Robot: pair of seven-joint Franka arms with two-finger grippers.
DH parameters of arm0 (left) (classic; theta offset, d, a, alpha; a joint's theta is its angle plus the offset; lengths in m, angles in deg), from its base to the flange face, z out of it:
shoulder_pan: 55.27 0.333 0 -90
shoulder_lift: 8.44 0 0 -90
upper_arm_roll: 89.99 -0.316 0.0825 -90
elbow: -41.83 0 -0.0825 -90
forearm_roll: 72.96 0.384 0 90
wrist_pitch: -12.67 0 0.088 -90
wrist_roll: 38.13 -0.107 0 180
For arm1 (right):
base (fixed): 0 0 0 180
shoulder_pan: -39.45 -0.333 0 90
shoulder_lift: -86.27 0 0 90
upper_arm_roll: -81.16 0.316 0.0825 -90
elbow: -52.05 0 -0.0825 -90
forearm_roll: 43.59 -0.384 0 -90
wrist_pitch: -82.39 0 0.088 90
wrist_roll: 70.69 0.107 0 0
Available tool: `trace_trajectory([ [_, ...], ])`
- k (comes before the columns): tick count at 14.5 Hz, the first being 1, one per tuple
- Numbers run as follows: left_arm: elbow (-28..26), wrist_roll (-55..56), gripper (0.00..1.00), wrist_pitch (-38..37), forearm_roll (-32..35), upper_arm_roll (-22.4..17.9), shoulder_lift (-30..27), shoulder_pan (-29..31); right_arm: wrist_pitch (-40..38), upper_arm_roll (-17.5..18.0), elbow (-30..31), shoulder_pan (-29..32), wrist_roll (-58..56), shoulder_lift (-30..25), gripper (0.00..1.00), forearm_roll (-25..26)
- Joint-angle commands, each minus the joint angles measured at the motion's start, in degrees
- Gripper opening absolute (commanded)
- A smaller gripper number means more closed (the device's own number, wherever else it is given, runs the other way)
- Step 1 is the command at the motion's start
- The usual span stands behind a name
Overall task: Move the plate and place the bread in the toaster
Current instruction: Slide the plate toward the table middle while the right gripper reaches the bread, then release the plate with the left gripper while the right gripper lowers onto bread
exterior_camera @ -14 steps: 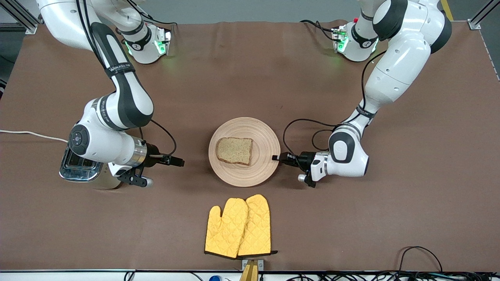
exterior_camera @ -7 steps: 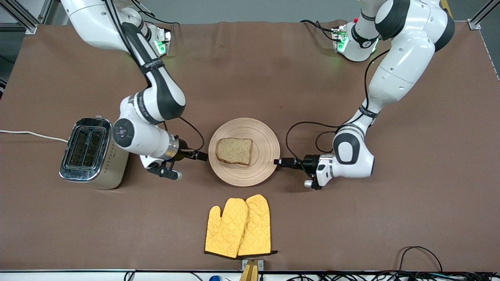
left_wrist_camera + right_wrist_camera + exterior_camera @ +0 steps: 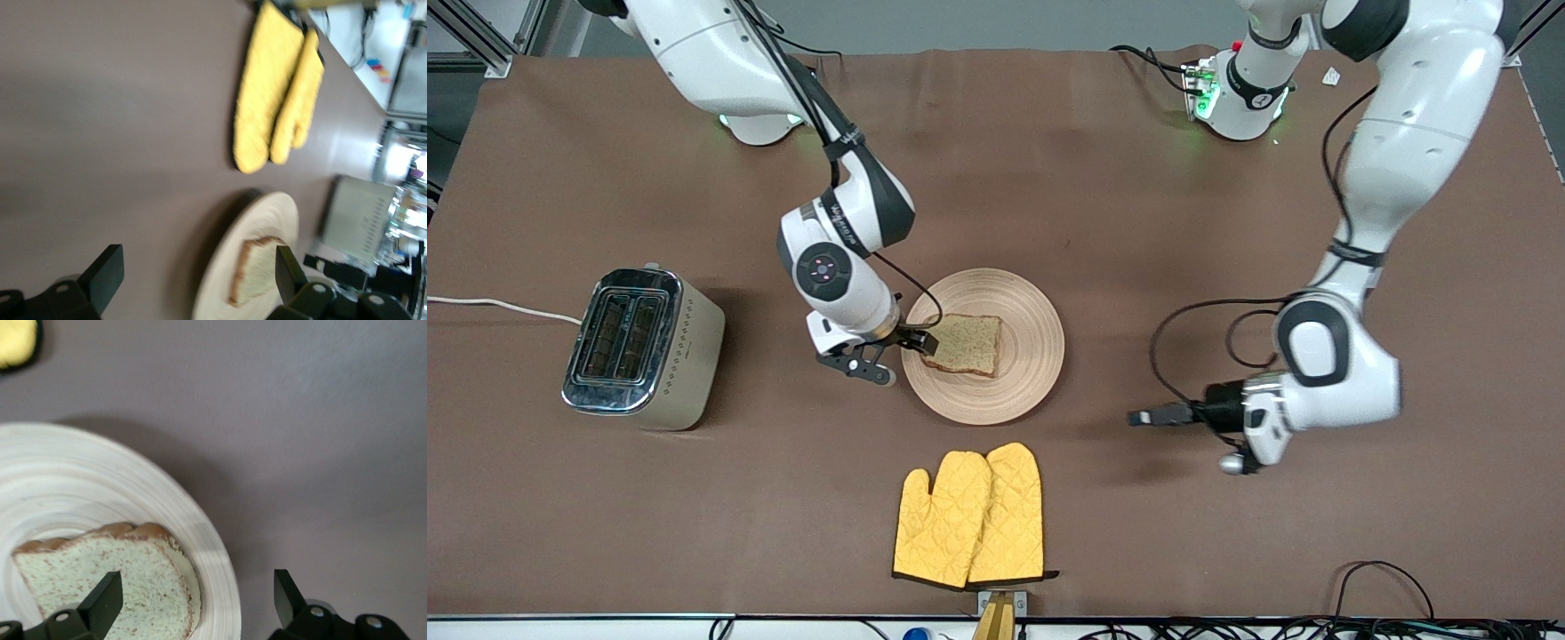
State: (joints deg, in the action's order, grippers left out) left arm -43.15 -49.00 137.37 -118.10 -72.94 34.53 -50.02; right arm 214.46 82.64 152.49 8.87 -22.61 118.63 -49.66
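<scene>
The bread (image 3: pixel 969 342) lies flat on the plate (image 3: pixel 1032 311) at mid-table. My right gripper (image 3: pixel 925 342) is open and low over the plate's rim on the toaster's side. Its fingers straddle the bread's edge (image 3: pixel 100 567) and the plate rim (image 3: pixel 220 587) in the right wrist view, with the right gripper (image 3: pixel 195 597) empty. The toaster (image 3: pixel 640 351) stands toward the right arm's end of the table, its slots empty. My left gripper (image 3: pixel 1136 417) is open and empty above bare cloth, apart from the plate. The left wrist view shows the left gripper (image 3: pixel 197 280), plate (image 3: pixel 267 220), bread (image 3: pixel 257 273) and toaster (image 3: pixel 357 217).
A pair of yellow oven mitts (image 3: pixel 971 516) lies nearer the front camera than the plate; it also shows in the left wrist view (image 3: pixel 273 93). The toaster's white cord (image 3: pixel 489 307) runs off the table's edge. Brown cloth (image 3: pixel 1227 222) covers the table.
My right arm swung from beside the toaster to the plate, its gripper now at the bread's edge. My left gripper drew back from the plate's rim toward the front camera. The plate stayed put.
</scene>
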Motion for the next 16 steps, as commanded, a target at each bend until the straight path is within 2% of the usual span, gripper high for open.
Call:
trace_trajectory([
  [1,2.3,4.8,1.0,-5.2,11.6,0.1,-4.8,4.5,0.2,-0.3,0.0,-1.9,2.1,0.1,0.99,1.6],
  [3,5.2,7.2,1.0,-11.1,19.8,-0.1,-7.7,7.1,0.3,-0.4,-1.0,-2.2,2.1,0.9,0.96,1.7],
  [6,6.6,9.9,1.0,-18.8,33.5,-0.1,-15.4,7.9,-0.1,-0.4,-3.2,-3.3,4.3,2.1,0.9,1.9],
  [8,6.5,10.0,1.0,-22.9,40.5,-0.1,-21.2,7.8,0.0,-0.3,-3.2,-3.4,4.4,2.4,0.77,4.0],
  [11,6.5,10.0,1.0,-30.7,42.7,-0.1,-28.0,7.9,0.3,-0.3,-3.1,-3.4,4.7,3.4,0.61,6.5],
  [14,6.0,9.6,1.0,-34.6,45.8,-0.3,-33.2,8.1,0.5,-0.4,-3.0,-3.4,5.0,3.8,0.59,6.7],
  [16,3.7,9.5,1.0,-35.2,45.7,-4.6,-37.6,4.7,1.1,-0.4,-2.9,-3.6,5.1,4.1,0.59,7.0],
])
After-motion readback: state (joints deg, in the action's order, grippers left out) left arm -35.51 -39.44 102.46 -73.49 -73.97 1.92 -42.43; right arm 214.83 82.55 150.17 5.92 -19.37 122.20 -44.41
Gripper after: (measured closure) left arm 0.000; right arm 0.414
